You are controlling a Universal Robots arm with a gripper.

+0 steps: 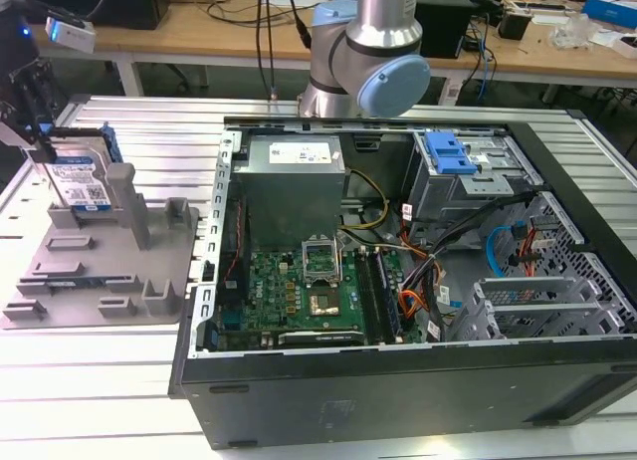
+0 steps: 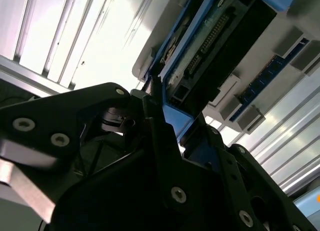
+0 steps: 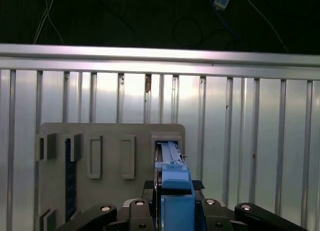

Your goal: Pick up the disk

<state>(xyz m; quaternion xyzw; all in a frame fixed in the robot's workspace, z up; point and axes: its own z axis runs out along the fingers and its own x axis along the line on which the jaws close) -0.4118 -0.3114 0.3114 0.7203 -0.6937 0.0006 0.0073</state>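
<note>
Though partly cut off at the upper left of the exterior view, closes the gripper [image 1: 38,141] on the disk [image 1: 88,186], pinching it near its upper corner. Keeps to the fixture: disk on edge in the grey fixture plate [image 1: 60,281], label side toward the camera (blue-and-white label, blue rail along its right edge). Rests, plate and all, on the ribbed metal table [image 1: 129,380], left of the open computer case [image 1: 398,400] that takes up the centre and right of the frame. Rises behind the case at top centre: the arm [image 1: 373,42], silver and pale blue.

In the second wrist view, sets black fingers [image 2: 160,141] on either side of the blue side rail of the disk [image 2: 220,41], pressed against it with no gap to be seen. In the first wrist view, looks along the disk [image 3: 172,176] edge-on, with the gripper [image 3: 172,211] straddling it over the fixture plate [image 3: 110,146]. Appears to reach, at the disk's far end, down into a slot of the plate. Lies just beyond the plate: more of the ribbed table [image 3: 240,116].
</note>
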